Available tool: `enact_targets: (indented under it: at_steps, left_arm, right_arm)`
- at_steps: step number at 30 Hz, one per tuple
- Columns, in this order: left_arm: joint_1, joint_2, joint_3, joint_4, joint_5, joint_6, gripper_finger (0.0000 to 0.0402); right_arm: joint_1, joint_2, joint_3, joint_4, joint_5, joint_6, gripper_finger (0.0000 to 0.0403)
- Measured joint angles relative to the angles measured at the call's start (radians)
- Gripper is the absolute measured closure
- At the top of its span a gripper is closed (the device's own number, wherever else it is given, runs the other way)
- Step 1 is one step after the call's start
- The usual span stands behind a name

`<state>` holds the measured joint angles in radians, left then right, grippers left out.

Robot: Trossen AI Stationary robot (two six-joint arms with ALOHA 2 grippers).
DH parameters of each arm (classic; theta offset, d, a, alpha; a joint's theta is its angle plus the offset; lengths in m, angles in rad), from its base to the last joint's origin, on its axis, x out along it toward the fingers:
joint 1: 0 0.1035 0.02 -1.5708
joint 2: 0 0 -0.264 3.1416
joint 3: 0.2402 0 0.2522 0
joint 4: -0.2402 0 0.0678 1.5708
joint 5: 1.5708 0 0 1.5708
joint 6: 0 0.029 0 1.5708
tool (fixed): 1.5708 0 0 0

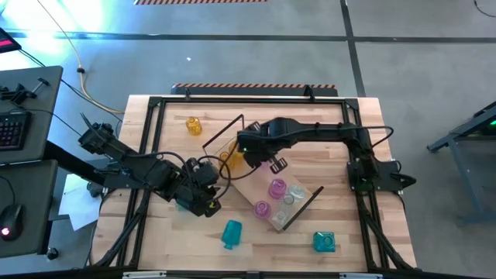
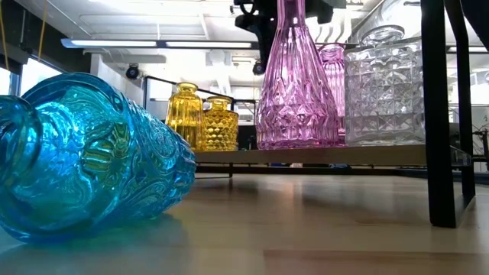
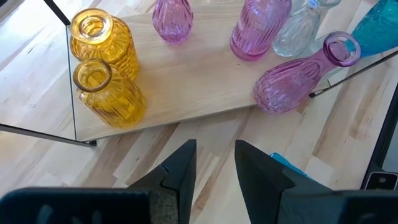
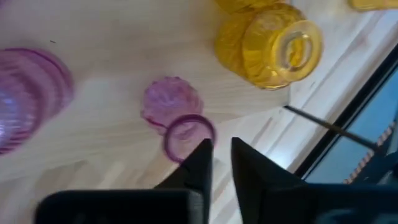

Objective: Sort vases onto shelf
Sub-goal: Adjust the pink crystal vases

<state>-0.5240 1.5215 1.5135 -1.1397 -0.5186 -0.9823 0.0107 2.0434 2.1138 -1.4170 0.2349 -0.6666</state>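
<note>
I had the shelf (image 1: 248, 182) lying slantwise across the middle of the desk, and the vases on it were grouped by colour, which I took to be the point of the sorting. The yellow pair (image 3: 109, 68) stood together at the shelf's far end. The pinks and two clear vases (image 1: 294, 194) clustered toward its near end.

Four were not yet on it: a lone yellow vase (image 1: 194, 125) toward the desk's far left corner, a teal one under the left arm, and two teal vases (image 1: 231, 232) on the bare wood by the front edge. One of them lay on its side right in front of the low camera.

The right end effector (image 4: 221, 155) hung over the shelf's middle, just beside a small pink vase (image 4: 177, 115) standing on the board. Its fingers had only a narrow gap between them, with nothing in it. The vase's rim sat just outside one fingertip, and I could not tell whether they touched.

The left end effector (image 3: 214, 155) hovered over the desk just off the shelf's long edge, its fingers moderately spread and empty. Something teal (image 3: 286, 165) showed underneath it, ungripped, and I judged that a likely next pick.
</note>
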Motion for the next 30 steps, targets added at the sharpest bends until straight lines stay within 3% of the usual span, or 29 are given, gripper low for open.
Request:
enact_targets:
  at_steps: [3, 8, 22, 30]
  left_arm:
    - [0.0, 0.0, 0.0, 0.0, 0.0, -0.011, 0.0298]
    - [0.0, 0.0, 0.0, 0.0, 0.0, -0.037, 0.0298]
    - [0.0, 0.0, 0.0, 0.0, -0.03, -0.063, 0.0298]
    - [0.0, 0.0, 0.0, 0.0, -0.039, -0.06, 0.0298]
  right_arm:
    - [-0.025, 0.0, 0.0, 0.024, -0.013, -0.046, 0.0397]
    - [-0.078, 0.0, 0.0, 0.074, -0.131, -0.052, 0.04]
    - [-0.194, 0.029, -0.002, 0.098, -0.306, -0.098, 0.0403]
    - [-0.194, 0.081, -0.002, 0.118, -0.311, -0.12, 0.0403]
